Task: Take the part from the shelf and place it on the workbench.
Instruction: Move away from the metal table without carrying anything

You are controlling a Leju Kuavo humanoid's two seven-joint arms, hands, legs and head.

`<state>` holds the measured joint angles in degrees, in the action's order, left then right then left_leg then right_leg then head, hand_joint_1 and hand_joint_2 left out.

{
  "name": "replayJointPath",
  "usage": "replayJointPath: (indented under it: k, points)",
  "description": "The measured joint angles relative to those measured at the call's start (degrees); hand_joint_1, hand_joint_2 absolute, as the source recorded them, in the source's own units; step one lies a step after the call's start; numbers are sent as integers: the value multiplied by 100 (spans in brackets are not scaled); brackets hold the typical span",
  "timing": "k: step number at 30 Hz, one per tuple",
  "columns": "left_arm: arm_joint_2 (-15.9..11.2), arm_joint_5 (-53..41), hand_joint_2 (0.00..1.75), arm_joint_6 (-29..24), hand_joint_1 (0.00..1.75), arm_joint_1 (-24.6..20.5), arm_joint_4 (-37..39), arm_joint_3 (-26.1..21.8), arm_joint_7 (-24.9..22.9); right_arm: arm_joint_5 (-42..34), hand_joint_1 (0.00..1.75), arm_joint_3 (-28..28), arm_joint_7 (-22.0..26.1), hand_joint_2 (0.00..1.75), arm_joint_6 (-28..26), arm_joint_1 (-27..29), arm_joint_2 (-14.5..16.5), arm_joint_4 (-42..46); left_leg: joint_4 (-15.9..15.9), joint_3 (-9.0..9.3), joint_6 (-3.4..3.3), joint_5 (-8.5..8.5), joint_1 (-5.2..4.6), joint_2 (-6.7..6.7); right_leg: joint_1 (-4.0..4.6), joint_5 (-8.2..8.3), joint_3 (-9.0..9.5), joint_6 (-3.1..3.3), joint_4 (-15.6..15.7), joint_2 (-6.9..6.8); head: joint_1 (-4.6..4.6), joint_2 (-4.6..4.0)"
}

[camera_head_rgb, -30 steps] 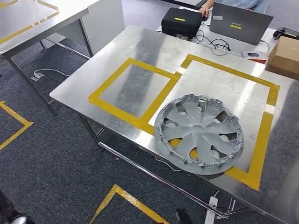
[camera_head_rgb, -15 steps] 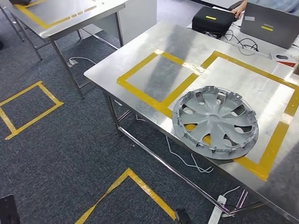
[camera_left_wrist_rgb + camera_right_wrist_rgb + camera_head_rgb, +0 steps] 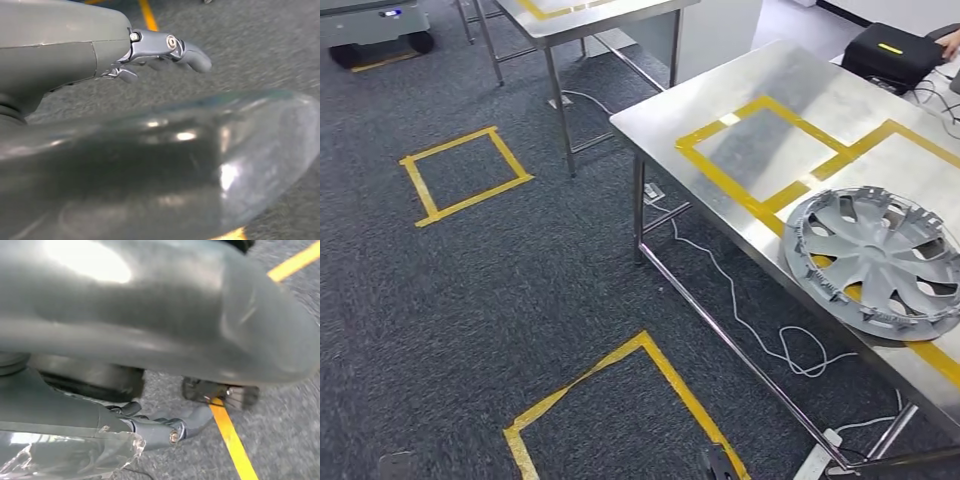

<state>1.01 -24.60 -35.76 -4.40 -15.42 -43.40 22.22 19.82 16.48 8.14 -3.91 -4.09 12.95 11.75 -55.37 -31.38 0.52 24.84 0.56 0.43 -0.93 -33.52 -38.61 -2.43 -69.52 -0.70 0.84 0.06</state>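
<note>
Nearest, the left hand [image 3: 158, 52] hangs over grey carpet, its fingers [image 3: 194, 56] stretched loosely apart and holding nothing. The right hand [image 3: 162, 427] also hangs low, fingers [image 3: 188, 420] lightly curled with nothing seen in them; how far they are closed I cannot tell.

Farther off, the grey plastic spoked wheel cover [image 3: 875, 262] lies flat on the steel desk [image 3: 773, 75] by its near edge, straddling the yellow tape outline [image 3: 743, 185]. The placing looks done, though the rim overhangs the tape line toward the edge.

To do the present step well, probably walking off, keep both arms tucked clear of the desk's near corner and mind the white cable [image 3: 743, 320] on the floor.
</note>
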Motion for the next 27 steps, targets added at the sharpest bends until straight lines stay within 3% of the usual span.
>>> replayJointPath:
  k: [1, 2, 3, 5, 7, 8, 9, 11, 12, 13, 15, 16, 17, 18, 19, 20, 21, 22, 24, 26, 27]
  points:
    - [6, -52, 0, 42, 0, -8, 39, 27, -63, -4, 0, 7, 0, 0, 4, 8, -1, -1, -1, -81, -30, -66, -37, -83, 39, -148, -45, 47, -316, 41, 8, 0]
    - [11, -108, 0, 92, 0, 3, 72, 55, -130, -8, 0, 13, 1, 0, 6, 14, -1, -1, -3, -170, -48, -139, -72, -162, 85, -146, -20, 101, -480, 64, 8, -1]
    - [13, -160, 0, 143, 0, 23, 97, 82, -187, -12, 0, 17, 3, 0, 9, 18, -1, -2, -4, -261, -57, -213, -100, -237, 131, -26, 89, 159, -453, 84, 6, -1]
    - [16, -276, 0, 262, 0, 52, 135, 140, -288, -13, 0, 19, 13, 0, 13, 18, -1, -2, -10, -448, -58, -371, -131, -392, 198, 294, 549, 266, 105, 211, 4, 0]
    - [21, -448, 0, 434, 0, 60, 155, 240, -436, -14, 0, 20, 32, 0, 19, 12, 0, -2, -11, -578, -34, -521, -141, -533, 202, 305, 1072, 302, 902, 474, -4, 0]
    - [21, -543, 0, 538, 0, 65, 160, 302, -518, -15, 0, 20, 41, 0, 22, 15, 1, -3, -5, -605, -15, -586, -138, -597, 200, 256, 1219, 292, 1161, 574, 6, 0]
    - [20, -623, 0, 648, 0, 74, 169, 366, -593, -15, 0, 20, 50, 0, 26, 18, 1, -4, 13, -617, 12, -650, -131, -665, 204, 233, 1262, 278, 1268, 590, 16, 0]
    - [13, -706, 0, 803, 0, 105, 197, 459, -671, -15, 0, 20, 56, 0, 30, 19, 5, -8, 25, -646, 69, -711, -124, -724, 201, 329, 1192, 297, 1277, 457, 36, 0]
    - [14, -726, 0, 851, 0, 127, 215, 495, -701, -15, 0, 21, 59, 0, 30, 14, 8, -10, -40, -685, 98, -599, -125, -638, 194, 386, 1148, 330, 1283, 379, 21, 1]
    - [20, -753, 0, 893, 0, 144, 229, 532, -739, -14, 0, 21, 61, 0, 30, 17, 10, -11, -219, -740, 125, -351, -124, -499, 183, 454, 1091, 356, 1297, 293, 4, 1]
    - [46, -850, 0, 1065, 0, 147, 251, 629, -875, -11, 0, 22, 70, 0, 28, 35, 12, -13, -886, -891, 187, 323, -89, -214, 186, 587, 972, 378, 1295, 121, -21, 1]
    - [68, -912, 0, 1206, 0, 138, 259, 684, -967, -7, 0, 23, 77, 0, 23, 45, 11, -13, -1277, -960, 220, 540, -60, -158, 187, 652, 896, 370, 1291, 21, -22, 1]
    - [93, -971, 0, 1385, 0, 133, 266, 735, -1059, -1, 0, 24, 89, 0, 16, 49, 11, -13, -1568, -981, 250, 587, -30, -130, 185, 709, 818, 355, 1287, -75, -21, 1]
    - [122, -1025, 0, 1607, 0, 138, 274, 783, -1134, 7, 0, 24, 106, 0, 7, 49, 10, -13, -1713, -933, 281, 479, 3, -111, 180, 764, 719, 334, 1283, -172, -22, 1]
    - [150, -1074, 0, 1842, 0, 153, 282, 826, -1185, 15, 0, 24, 127, 0, -2, 47, 10, -13, -1663, -792, 312, 281, 34, -80, 172, 813, 630, 306, 1279, -260, -22, 1]
    - [178, -1112, 0, 2055, 0, 169, 289, 867, -1208, 21, 0, 24, 146, 0, -8, 45, 10, -13, -1431, -559, 348, 106, 66, -10, 166, 857, 556, 271, 1271, -340, -22, 1]
    - [219, -1141, 0, 2223, 0, 180, 294, 906, -1211, 24, 0, 24, 161, 0, -13, 46, 7, -12, -1054, -234, 391, 42, 91, 143, 169, 897, 495, 232, 1260, -412, -26, 1]
    - [252, -1162, 0, 2320, 0, 177, 297, 941, -1205, 26, 0, 24, 172, 0, -17, 49, 3, -11, -624, 81, 399, 98, 87, 279, 175, 929, 458, 192, 1240, -480, -20, 1]
    - [319, -1209, 0, 2418, 0, 155, 302, 1005, -1192, 27, 0, 24, 187, 0, -25, 45, -5, -10, -45, 436, 314, 306, 54, 436, 182, 990, 423, 119, 1200, -627, -10, 1]
    - [341, -1269, 0, 2489, 0, 178, 309, 1062, -1196, 29, 0, 24, 202, 0, -32, 34, -5, -10, 46, 414, 155, 330, 11, 330, 133, 1019, 403, 51, 1167, -715, -5, 1]
    - [342, -1300, 0, 2510, 0, 207, 313, 1087, -1207, 29, 0, 24, 207, 0, -35, 32, -4, -10, 43, 391, 94, 302, -2, 272, 103, 954, 366, 22, 1092, -620, -6, 1]
